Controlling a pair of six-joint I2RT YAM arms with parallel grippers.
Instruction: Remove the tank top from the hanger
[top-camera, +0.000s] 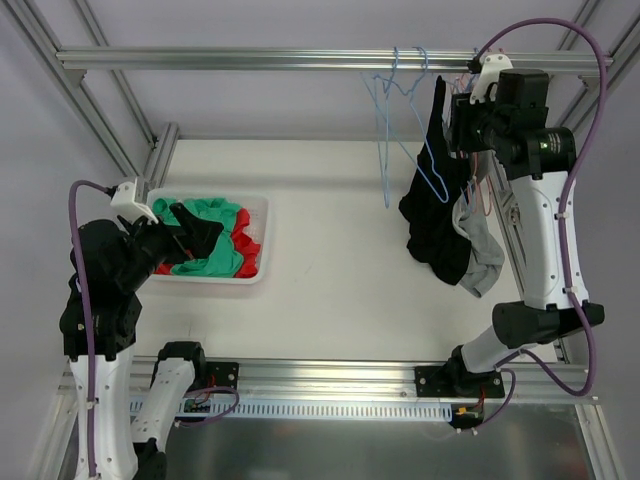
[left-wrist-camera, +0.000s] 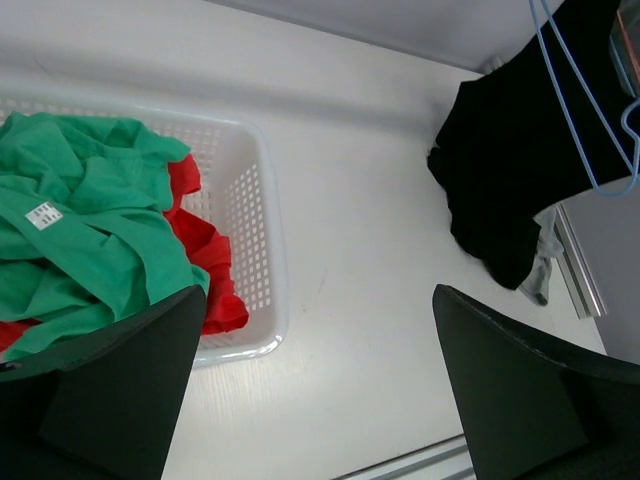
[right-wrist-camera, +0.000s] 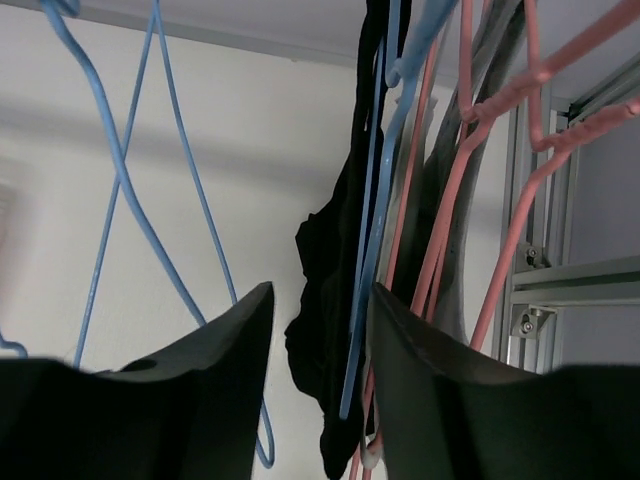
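A black tank top (top-camera: 435, 225) hangs on a blue wire hanger (top-camera: 432, 165) from the top rail, its lower end free above the table. My right gripper (top-camera: 452, 125) is up at the rail, and its jaws stand apart on either side of the tank top (right-wrist-camera: 335, 300) and the hanger wire (right-wrist-camera: 372, 200). In the right wrist view the right gripper (right-wrist-camera: 320, 288) shows a gap between its left finger and the cloth. The left gripper (top-camera: 195, 232) hovers open over the basket with nothing in it, and its own view shows the same wide opening (left-wrist-camera: 318, 292). The tank top (left-wrist-camera: 500, 170) lies far to its right.
A white basket (top-camera: 262, 215) at the left holds green (top-camera: 215, 260) and red (top-camera: 245, 240) garments. Empty blue hangers (top-camera: 385, 130) hang left of the tank top. Pink hangers (right-wrist-camera: 540, 70) and a grey garment (top-camera: 485, 255) crowd its right, beside the aluminium frame post (right-wrist-camera: 530, 280).
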